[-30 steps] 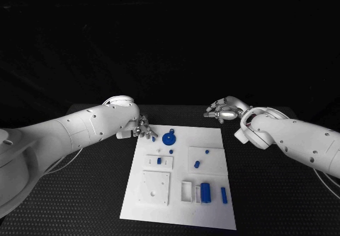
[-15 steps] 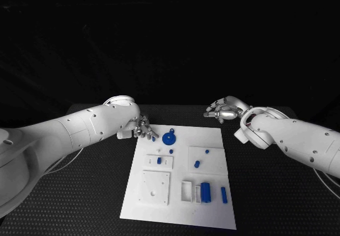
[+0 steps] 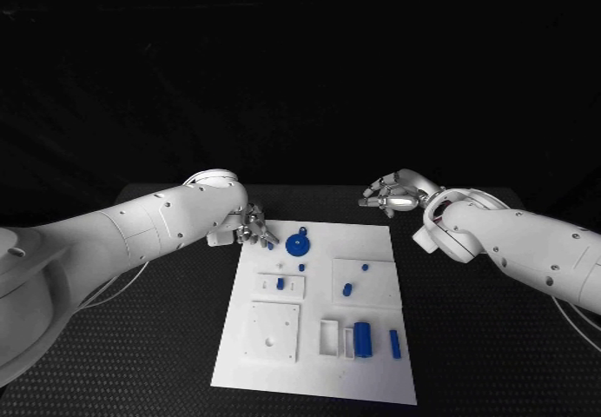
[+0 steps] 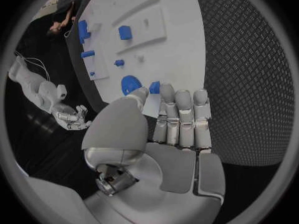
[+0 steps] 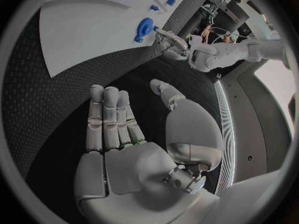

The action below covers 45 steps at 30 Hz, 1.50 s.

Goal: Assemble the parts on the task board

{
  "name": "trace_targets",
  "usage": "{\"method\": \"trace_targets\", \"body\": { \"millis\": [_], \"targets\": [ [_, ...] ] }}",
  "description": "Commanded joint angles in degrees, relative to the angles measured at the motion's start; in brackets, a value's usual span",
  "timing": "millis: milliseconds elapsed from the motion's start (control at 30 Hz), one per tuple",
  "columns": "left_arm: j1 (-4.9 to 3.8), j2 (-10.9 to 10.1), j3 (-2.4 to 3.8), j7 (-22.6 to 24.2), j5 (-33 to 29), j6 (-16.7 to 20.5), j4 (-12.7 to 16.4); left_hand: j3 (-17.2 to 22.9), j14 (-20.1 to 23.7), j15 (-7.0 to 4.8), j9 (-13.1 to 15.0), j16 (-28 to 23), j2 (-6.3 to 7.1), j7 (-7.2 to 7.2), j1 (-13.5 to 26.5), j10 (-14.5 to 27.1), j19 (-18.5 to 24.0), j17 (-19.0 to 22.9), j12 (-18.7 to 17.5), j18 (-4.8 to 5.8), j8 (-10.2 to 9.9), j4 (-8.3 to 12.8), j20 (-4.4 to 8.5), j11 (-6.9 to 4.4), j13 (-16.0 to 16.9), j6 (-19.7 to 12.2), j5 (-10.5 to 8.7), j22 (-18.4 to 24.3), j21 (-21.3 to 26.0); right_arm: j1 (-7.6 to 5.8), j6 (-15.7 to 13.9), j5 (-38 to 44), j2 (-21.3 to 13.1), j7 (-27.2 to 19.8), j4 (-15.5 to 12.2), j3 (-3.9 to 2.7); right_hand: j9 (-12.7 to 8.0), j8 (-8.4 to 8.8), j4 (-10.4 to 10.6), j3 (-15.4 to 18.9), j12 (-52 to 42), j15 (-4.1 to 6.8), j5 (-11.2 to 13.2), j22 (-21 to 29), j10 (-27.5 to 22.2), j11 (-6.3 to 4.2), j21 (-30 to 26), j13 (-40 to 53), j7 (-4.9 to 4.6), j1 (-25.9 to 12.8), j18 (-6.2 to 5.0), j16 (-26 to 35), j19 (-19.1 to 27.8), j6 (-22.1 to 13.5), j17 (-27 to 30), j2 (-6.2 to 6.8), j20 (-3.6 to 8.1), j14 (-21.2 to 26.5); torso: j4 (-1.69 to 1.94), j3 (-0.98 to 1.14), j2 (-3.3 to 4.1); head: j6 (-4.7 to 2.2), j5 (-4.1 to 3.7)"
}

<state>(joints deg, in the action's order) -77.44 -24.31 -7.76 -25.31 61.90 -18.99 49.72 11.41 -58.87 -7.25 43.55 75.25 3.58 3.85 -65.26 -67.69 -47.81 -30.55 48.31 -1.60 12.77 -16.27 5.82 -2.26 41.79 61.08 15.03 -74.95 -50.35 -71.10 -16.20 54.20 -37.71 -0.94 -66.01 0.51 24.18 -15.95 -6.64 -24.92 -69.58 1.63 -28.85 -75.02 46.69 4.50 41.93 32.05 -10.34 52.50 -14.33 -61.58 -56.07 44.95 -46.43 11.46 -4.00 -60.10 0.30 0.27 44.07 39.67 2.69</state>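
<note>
Apparently a small blue part (image 3: 271, 245) at the task board's (image 3: 376, 365) far left corner is being picked: the left hand (image 3: 252, 228) reaches its fingertips (image 4: 167, 90) onto it, whether it grips yet I cannot tell. Next, I judge, comes a firm pinch and lift. The right hand (image 3: 394, 195) hovers open beyond the board's far right corner, above the tabletop (image 3: 501, 347).

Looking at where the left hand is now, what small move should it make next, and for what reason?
Probably the left hand should close its fingertips on the small blue part at the far left corner of the task board. The fingers are apart and hold nothing, and their tips sit right at that part, next to the blue disc. The right hand hangs off the board, also holding nothing.
</note>
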Motion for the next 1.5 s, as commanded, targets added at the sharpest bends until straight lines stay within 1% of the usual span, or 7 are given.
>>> {"method": "trace_targets", "body": {
  "millis": [33,433,600,800,933,1167,1500],
  "targets": [
    [0.01,0.1,-0.02,0.8,-1.1,-0.6,-0.1,-0.3,0.5,0.11,0.1,0.0,-0.32,0.19,-0.8,0.2,0.4,-0.1,-0.1,0.61,0.0,0.0,6.69,0.14,0.1,0.1,0.34,-1.2,0.3,0.03,0.7,0.2,0.1,-0.6,0.0,-0.01,-0.1,-0.28,-0.3,0.1,-0.3,0.08,-0.4,-1.2,-0.4,-0.11,-0.1,-0.1,-0.4,-0.1,-0.67,-0.3,0.1,0.0,0.1,-0.5,-0.06,0.4,-0.04,-0.03,0.01,0.08,-0.17],
    [0.05,0.3,-0.09,0.8,-3.2,-1.0,-0.8,-1.5,0.7,0.21,0.3,0.0,-1.97,0.25,-3.2,0.3,0.7,-0.2,-0.2,0.65,0.1,0.5,6.6,0.17,0.2,-0.1,1.73,-1.2,0.2,0.03,0.7,0.2,0.1,-0.6,0.0,-0.01,-0.1,-0.29,-0.3,0.1,-0.3,0.08,-0.4,-1.2,-0.4,-0.11,-0.1,-0.1,-0.4,-0.1,-0.67,-0.3,0.1,0.0,0.1,-0.51,-0.06,0.4,0.06,-0.06,-0.01,0.24,-0.09],
    [0.05,0.2,-0.09,0.7,-4.5,-1.1,-0.7,-2.0,0.7,0.27,0.5,0.2,-3.35,0.2,-6.3,0.2,1.0,-0.3,-0.1,0.64,0.2,1.9,6.52,0.17,0.2,0.0,5.46,-1.2,0.0,0.03,0.7,0.2,0.1,-0.6,0.0,-0.01,-0.1,-0.29,-0.3,0.1,-0.3,0.08,-0.4,-1.2,-0.4,-0.1,-0.1,-0.1,-0.4,-0.1,-0.67,-0.3,0.1,0.0,0.1,-0.52,-0.06,0.4,0.05,-0.03,-0.03,0.25,-0.06],
    [0.06,0.1,-0.09,0.4,-5.7,-0.3,-0.8,-0.9,0.2,0.36,1.3,0.6,-5.16,-0.36,-11.5,-1.0,1.0,-0.5,0.1,0.68,1.3,7.9,6.39,-0.2,0.2,1.8,9.5,-1.2,-0.4,0.03,0.7,0.2,0.1,-0.6,0.0,-0.01,-0.1,-0.3,-0.3,0.1,-0.3,0.07,-0.4,-1.2,-0.4,-0.1,-0.1,-0.1,-0.4,-0.1,-0.67,-0.3,0.1,0.0,0.1,-0.53,-0.07,0.4,0.1,-0.05,-0.02,0.36,-0.09],
    [0.06,0.1,-0.09,0.3,-5.5,0.3,-0.7,-0.1,-0.1,0.45,2.0,0.7,-5.75,-0.51,-11.6,-1.4,0.9,-0.5,-0.1,0.77,1.7,11.1,6.3,-0.32,0.1,2.2,10.07,-1.1,-0.5,0.03,0.7,0.2,0.0,-0.6,0.0,-0.01,-0.1,-0.3,-0.3,0.1,-0.3,0.07,-0.4,-1.2,-0.4,-0.1,-0.1,-0.1,-0.4,-0.1,-0.67,-0.3,0.1,0.0,0.1,-0.53,-0.07,0.5,0.08,-0.03,-0.04,0.36,-0.09],
    [0.06,-0.1,-0.09,0.7,-6.0,2.8,-0.8,12.5,-1.4,0.53,3.5,0.8,-6.94,-0.73,5.5,-3.0,-0.8,-0.6,-0.4,0.84,1.6,28.4,6.27,-0.44,0.1,3.3,12.02,-1.2,-1.4,0.03,0.7,0.2,0.0,-0.6,0.0,-0.01,-0.1,-0.3,-0.3,0.2,-0.3,0.07,-0.4,-1.2,-0.4,-0.1,-0.1,-0.1,-0.4,-0.1,-0.67,-0.3,0.1,0.0,0.1,-0.53,-0.08,0.5,0.07,0.0,-0.03,0.43,-0.03],
    [-0.08,-4.3,-0.05,0.2,-11.8,8.7,4.8,16.9,-4.4,0.04,4.4,1.9,-5.32,-1.76,11.0,-6.4,-2.9,-0.9,0.3,0.06,2.4,32.7,6.69,-1.47,0.4,6.1,23.23,-1.2,-3.4,0.03,0.6,0.2,-0.4,-0.5,-0.1,-0.01,-0.1,-0.31,-0.3,0.2,-0.3,0.07,-0.4,-1.2,-0.4,-0.1,-0.1,-0.1,-0.4,-0.1,-0.67,-0.3,0.2,0.0,0.1,-0.53,-0.08,0.5,0.15,0.01,-0.1,0.32,0.04]
  ]
}}
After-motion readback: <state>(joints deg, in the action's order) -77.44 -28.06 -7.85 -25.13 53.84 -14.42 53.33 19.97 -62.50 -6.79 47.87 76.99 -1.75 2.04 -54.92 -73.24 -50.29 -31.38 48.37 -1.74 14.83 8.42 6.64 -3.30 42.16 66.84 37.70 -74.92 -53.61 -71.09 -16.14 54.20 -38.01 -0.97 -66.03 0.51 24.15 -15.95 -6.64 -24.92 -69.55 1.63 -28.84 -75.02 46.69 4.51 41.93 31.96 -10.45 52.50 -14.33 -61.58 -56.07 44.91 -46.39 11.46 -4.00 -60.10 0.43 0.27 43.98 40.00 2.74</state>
